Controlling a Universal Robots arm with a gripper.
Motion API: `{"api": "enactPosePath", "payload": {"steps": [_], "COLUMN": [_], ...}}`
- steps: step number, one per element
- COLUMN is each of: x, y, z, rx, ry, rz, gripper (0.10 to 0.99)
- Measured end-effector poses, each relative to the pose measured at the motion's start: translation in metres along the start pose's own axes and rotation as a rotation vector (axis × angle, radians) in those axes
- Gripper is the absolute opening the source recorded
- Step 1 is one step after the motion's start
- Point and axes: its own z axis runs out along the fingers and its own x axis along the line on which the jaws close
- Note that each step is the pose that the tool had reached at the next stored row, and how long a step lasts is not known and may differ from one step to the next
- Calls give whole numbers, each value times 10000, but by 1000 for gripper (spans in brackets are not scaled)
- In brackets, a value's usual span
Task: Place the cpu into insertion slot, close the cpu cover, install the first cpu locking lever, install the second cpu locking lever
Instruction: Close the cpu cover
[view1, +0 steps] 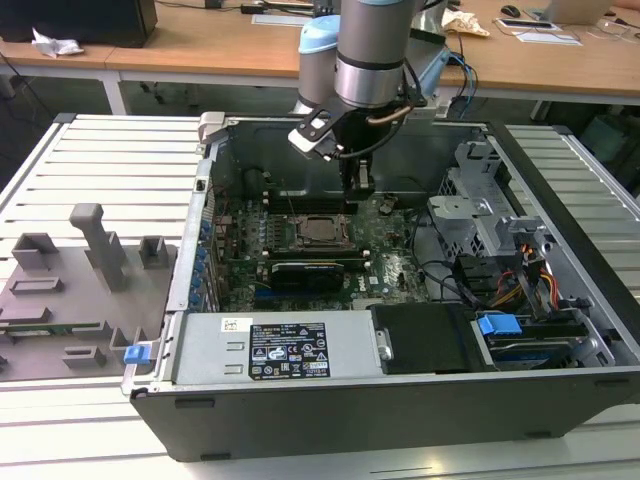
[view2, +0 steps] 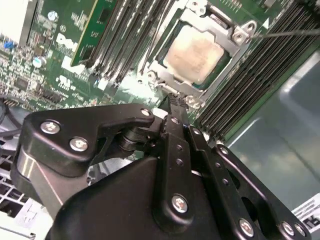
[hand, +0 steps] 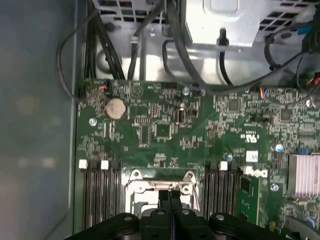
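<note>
The cpu (view2: 195, 52), a silvery-beige square, lies in the insertion slot (view2: 156, 80) on the green board. The cpu cover (view2: 220, 25) is down over it, framing its metal top. My gripper (view2: 174, 100) hovers at one corner of the socket with its black fingers (hand: 170, 196) pressed together and nothing visible between them. A thin wire locking lever (view2: 285, 33) sticks out past the socket's far corner. In the exterior view my gripper (view1: 357, 188) hangs inside the open computer case, just beyond the cpu (view1: 322, 231).
Long black memory slots (view2: 125, 35) flank the socket on both sides. A black card (view1: 305, 272) lies in front of it. A power supply (view1: 270, 345), a metal drive cage (view1: 480, 215) and cables (view1: 520, 280) crowd the case. A grey fixture tray (view1: 70, 280) sits outside.
</note>
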Motion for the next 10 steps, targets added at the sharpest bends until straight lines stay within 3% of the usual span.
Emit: {"api": "enactPosePath", "payload": {"steps": [3, 10], "x": [18, 34], "y": [-163, -266], "z": [25, 34], "rx": [-1, 0], "ry": [2, -1], "rz": [-1, -1], "gripper": [106, 106]}}
